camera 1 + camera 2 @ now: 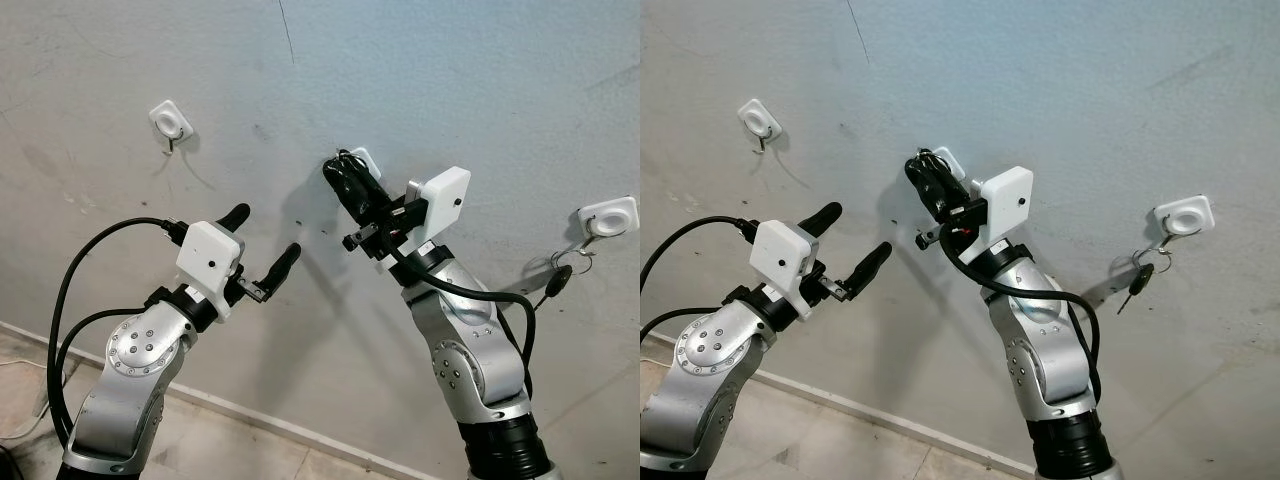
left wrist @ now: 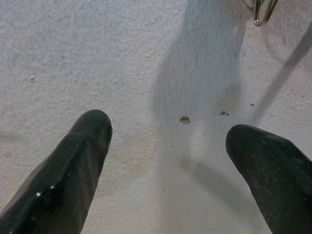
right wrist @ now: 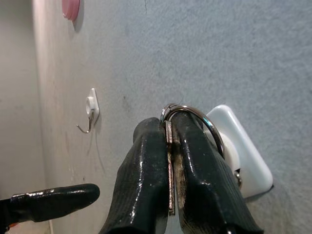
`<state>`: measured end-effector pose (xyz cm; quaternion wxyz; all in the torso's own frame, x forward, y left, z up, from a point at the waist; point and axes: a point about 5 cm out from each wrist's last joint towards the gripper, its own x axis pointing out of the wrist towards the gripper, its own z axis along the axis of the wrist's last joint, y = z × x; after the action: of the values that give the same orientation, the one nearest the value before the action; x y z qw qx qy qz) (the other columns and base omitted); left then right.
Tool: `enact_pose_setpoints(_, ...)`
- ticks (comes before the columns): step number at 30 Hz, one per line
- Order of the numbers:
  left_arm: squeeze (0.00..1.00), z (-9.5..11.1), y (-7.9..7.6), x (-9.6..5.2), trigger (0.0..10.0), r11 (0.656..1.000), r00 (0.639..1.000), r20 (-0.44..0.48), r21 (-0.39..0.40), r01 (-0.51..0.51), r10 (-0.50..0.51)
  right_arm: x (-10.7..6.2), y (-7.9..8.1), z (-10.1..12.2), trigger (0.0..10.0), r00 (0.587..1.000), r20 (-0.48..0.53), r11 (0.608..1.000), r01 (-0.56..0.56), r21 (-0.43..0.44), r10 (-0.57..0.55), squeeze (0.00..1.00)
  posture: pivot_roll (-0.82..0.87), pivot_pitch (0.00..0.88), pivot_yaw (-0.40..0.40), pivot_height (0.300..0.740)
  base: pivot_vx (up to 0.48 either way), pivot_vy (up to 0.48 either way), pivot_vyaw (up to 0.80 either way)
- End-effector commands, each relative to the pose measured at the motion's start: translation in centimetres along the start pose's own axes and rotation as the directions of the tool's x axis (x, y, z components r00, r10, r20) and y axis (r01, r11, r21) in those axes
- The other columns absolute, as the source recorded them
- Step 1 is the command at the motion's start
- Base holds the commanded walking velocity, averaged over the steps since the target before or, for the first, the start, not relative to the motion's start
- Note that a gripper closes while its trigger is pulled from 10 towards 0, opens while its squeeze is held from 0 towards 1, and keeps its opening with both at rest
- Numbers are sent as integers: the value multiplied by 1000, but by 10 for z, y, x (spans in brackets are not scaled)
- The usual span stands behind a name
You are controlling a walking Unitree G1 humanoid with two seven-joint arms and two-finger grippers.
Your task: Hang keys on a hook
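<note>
Fingers of right gripper point(image 3: 170, 161) clamped on key point(image 3: 169, 170), ring point(image 3: 195, 117) at middle hook point(image 3: 243, 161) on wall point(image 1: 450, 80) | left gripper point(image 1: 262, 245) spread, empty, idle | ring apparently not yet seated; release pending.

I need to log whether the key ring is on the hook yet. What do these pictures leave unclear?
- Middle hook: prong hidden behind the right gripper in the right wrist view.
- Key ring: whether it has caught the prong, unclear.
- Key: mostly covered by the fingers.
- Head views: the gripper covers that hook.
</note>
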<state>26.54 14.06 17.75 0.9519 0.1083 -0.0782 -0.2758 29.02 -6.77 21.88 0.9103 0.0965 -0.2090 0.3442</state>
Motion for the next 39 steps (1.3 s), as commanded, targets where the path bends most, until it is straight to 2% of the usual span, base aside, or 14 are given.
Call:
enact_pose_setpoints(1,0,6,-1,0,10000,1000,1000,14,11,6,-6,-6,-5,-11,10000,999,-47,1000,27,11,-27,0,261,0,-27,740,0,0,0)
enact_pose_setpoints(18,0,5,0,0,10000,1000,1000,8,12,9,-9,-20,-7,-13,10000,997,-60,998,55,12,-55,0,260,0,-23,740,0,0,0)
enact_pose_setpoints(26,0,4,1,0,10000,1000,1000,5,14,10,-10,-36,-5,-13,10000,994,-85,997,72,15,-71,0,256,0,-16,740,0,0,0)
enact_pose_setpoints(39,0,2,2,0,10000,1000,1000,2,19,16,-16,-44,-2,-14,10000,992,-109,997,73,25,-70,0,257,0,-13,740,0,0,0)
